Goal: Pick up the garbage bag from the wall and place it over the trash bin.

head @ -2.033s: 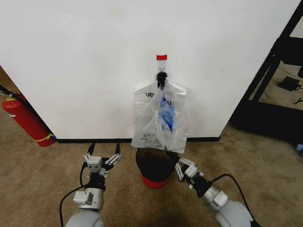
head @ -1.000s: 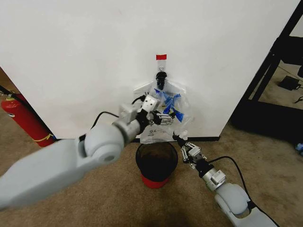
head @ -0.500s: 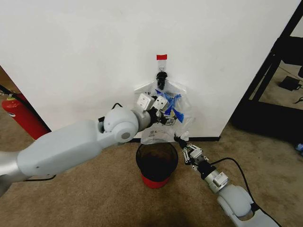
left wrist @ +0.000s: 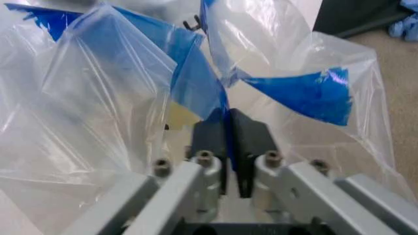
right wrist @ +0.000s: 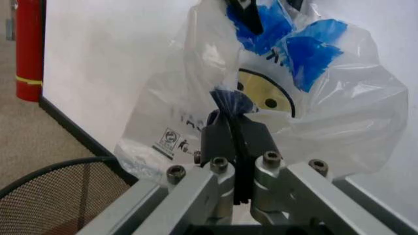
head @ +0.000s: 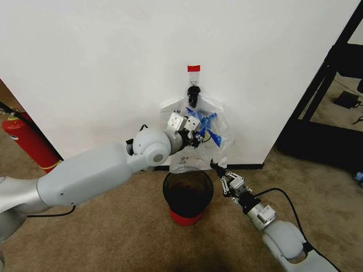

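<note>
Against the plain white wall [head: 85, 68], thin crinkly translucent plastic garbage bag [head: 195, 148] hangs on small black hook [head: 193, 96], above round black wire-mesh trash bin [head: 188, 194]. Left gripper [head: 197, 135] is pinched on the film up high, right gripper [head: 219, 168] pinched on the lower right edge. Grasp looks done; unhooking and draping over the bin remain.

Bright, even light; soft glare and blur in the wrist views.
</note>
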